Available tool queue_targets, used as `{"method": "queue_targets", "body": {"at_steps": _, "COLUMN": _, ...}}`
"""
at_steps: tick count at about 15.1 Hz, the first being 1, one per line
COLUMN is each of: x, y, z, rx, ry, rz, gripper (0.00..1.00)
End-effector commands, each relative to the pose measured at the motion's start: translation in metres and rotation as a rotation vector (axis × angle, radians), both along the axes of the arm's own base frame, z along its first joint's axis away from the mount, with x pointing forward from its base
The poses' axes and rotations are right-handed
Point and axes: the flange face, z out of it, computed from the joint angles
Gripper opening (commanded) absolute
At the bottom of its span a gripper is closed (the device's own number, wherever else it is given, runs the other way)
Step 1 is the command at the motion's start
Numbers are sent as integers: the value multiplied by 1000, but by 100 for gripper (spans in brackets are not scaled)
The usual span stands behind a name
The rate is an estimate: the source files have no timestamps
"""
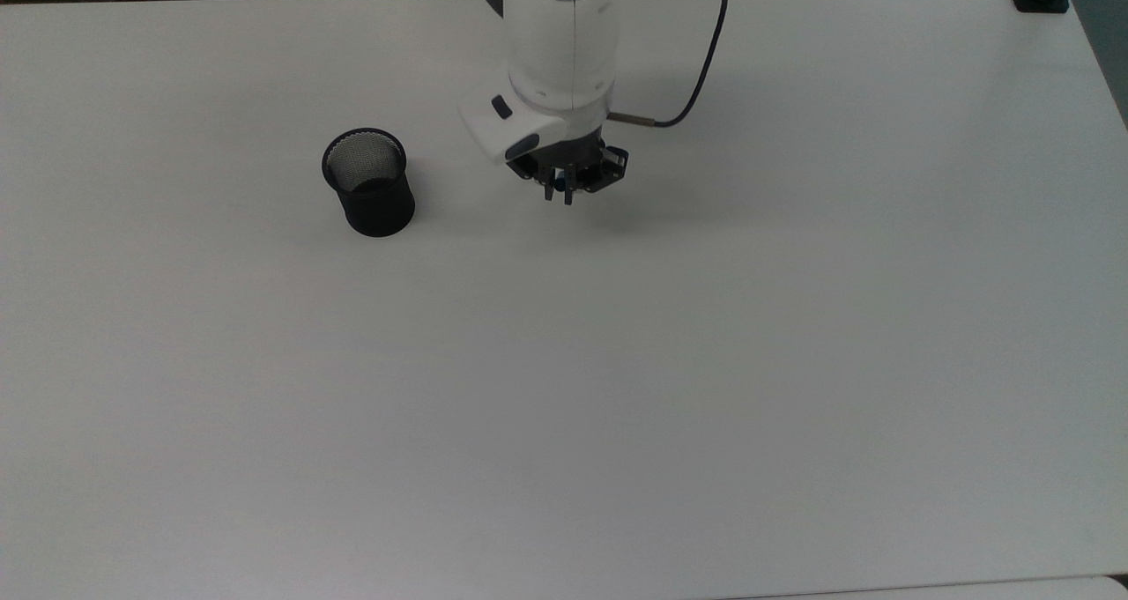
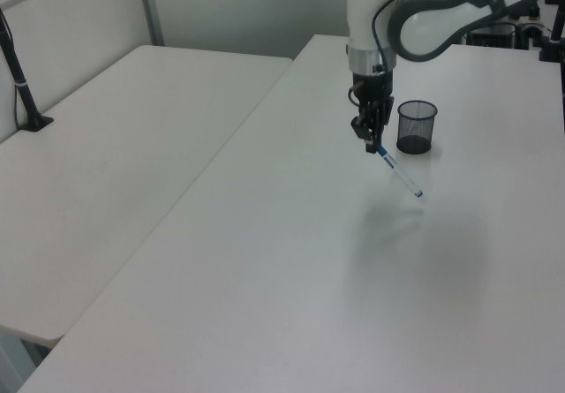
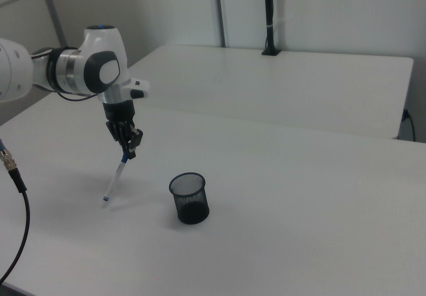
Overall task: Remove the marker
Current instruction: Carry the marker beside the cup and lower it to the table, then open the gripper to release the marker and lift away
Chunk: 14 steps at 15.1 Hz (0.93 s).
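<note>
Jaws of the gripper point(image 2: 372, 142) pinch the marker point(image 2: 399, 172) by its top; light, stiff, slim, hanging tilted beside the cup point(image 2: 417, 126).

Top view overhead, left and right views oblique, opposite sides — all share table point(image 1: 705, 362).

The arm point(image 1: 557, 45) is clad in smooth white shells, rounded at the joints, with dark grey bands where segments meet point(image 3: 93, 70). One joint cap carries a blue ring on top (seen in the right view). A flat white flange with small dark oval buttons sits at the wrist point(image 1: 507, 137). Below it hangs the black gripper point(image 1: 559, 196), built of angular linkage plates. A black cable point(image 1: 705, 71) loops from the wrist, ending in a metallic plug.
</note>
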Motion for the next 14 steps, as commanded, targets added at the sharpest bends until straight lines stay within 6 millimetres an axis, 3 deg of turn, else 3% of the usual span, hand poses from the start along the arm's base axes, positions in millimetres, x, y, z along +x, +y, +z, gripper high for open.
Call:
{"method": "queue_targets", "body": {"at_steps": 1, "x": 8, "y": 17, "z": -1, "rx": 20, "ry": -42, "rz": -27, "gripper": 10}}
{"method": "queue_targets", "body": {"at_steps": 6, "x": 17, "y": 32, "z": -26, "rx": 4, "ry": -73, "rz": -68, "gripper": 14}}
{"method": "queue_targets", "body": {"at_steps": 7, "x": 19, "y": 34, "z": -27, "rx": 1, "ry": -95, "rz": -81, "gripper": 19}}
{"method": "queue_targets", "body": {"at_steps": 9, "x": 20, "y": 33, "z": -33, "rx": -19, "ry": -106, "rz": -95, "gripper": 36}}
{"method": "queue_targets", "body": {"at_steps": 11, "x": 21, "y": 33, "z": -36, "rx": -20, "ry": -105, "rz": -105, "gripper": 62}}
{"method": "queue_targets", "body": {"at_steps": 13, "x": 21, "y": 34, "z": -34, "rx": -21, "ry": -107, "rz": -102, "gripper": 76}}
{"method": "queue_targets", "body": {"at_steps": 14, "x": 21, "y": 34, "z": -32, "rx": -20, "ry": -109, "rz": -103, "gripper": 79}}
